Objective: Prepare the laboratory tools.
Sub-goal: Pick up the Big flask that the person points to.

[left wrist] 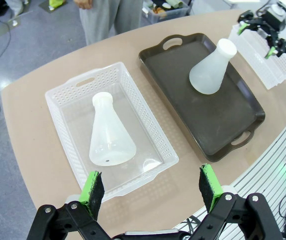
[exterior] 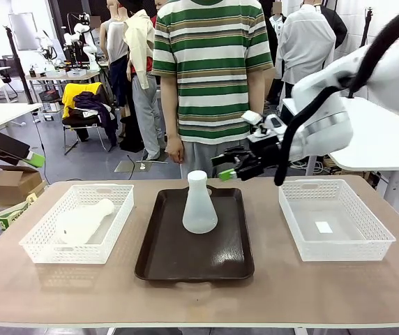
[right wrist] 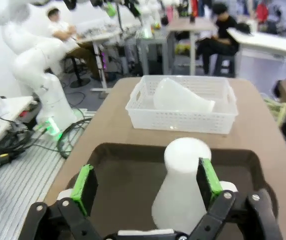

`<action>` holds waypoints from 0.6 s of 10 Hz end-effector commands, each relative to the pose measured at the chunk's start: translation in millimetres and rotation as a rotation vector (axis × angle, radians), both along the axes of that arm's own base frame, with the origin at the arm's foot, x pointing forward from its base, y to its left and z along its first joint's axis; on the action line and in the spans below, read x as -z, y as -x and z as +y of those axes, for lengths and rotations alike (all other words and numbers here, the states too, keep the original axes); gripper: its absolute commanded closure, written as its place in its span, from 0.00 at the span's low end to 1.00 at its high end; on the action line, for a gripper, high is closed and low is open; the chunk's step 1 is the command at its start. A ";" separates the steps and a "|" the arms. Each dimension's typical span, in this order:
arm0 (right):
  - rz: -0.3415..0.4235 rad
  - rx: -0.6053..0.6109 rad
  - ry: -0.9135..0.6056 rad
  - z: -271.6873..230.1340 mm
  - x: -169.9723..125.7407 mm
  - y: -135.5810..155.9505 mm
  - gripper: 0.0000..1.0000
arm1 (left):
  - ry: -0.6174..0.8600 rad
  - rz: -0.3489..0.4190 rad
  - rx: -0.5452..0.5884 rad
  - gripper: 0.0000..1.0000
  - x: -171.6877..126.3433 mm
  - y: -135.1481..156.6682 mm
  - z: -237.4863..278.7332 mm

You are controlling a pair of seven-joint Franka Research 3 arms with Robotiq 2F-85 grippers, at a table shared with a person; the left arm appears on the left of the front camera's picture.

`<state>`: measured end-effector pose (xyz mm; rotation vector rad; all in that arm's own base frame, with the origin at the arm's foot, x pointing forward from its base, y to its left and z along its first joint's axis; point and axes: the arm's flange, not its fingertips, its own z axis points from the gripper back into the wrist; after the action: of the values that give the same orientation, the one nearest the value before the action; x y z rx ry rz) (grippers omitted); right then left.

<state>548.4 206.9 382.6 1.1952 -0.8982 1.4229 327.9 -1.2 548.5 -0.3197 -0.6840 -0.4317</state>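
Note:
One frosted white conical flask stands upright in the middle of the dark brown tray. My right gripper is open, level with the flask's neck, just to its right and apart from it. In the right wrist view the flask shows ahead of the open right gripper, between the lines of its green pads. A second flask lies on its side in the left white basket. High up and to the left of that flask, my left gripper is open and holds nothing; it also shows by the picture's left edge.
An empty white mesh basket sits at the table's right. A person in a green striped shirt stands at the far edge behind the tray, hands down. The tray has handles at both ends. Bare tabletop runs along the near edge.

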 end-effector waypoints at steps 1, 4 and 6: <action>-0.040 0.156 0.041 -30.5 -29.7 42.6 0.00 | -0.011 0.000 0.014 0.00 1.2 -0.1 4.0; -0.005 0.345 0.122 -88.5 -73.5 84.6 0.00 | -0.011 0.000 0.014 0.00 1.2 -0.1 4.0; 0.042 0.502 0.173 -123.6 -88.9 111.3 0.00 | -0.011 0.000 0.014 0.00 1.2 -0.1 4.0</action>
<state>454.0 85.8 471.0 0.8316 -0.9787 1.1197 327.9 -1.1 548.6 -0.3196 -0.6842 -0.4314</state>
